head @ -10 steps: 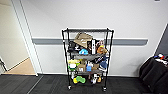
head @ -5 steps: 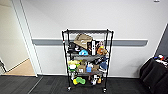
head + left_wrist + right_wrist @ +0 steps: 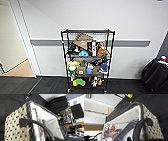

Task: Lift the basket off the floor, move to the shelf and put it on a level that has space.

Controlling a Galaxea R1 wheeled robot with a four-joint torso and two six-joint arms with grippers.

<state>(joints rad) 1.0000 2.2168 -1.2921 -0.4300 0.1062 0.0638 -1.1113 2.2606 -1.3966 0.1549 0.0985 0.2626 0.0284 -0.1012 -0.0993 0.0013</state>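
Two wrist views show basket [image 3: 18, 131] raised off carpet; both grippers closed on its handles. Step in hand: approach to shelf [image 3: 87, 60], dead ahead. Top level [image 3: 87, 31] bare; placement requires lift above posts.

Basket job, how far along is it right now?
Done: the basket looks lifted off the floor, seen close beside both wrists. In hand: the shelf stands ahead, not yet reached. Left: setting it on the top level, which looks bare; lower tiers are packed.
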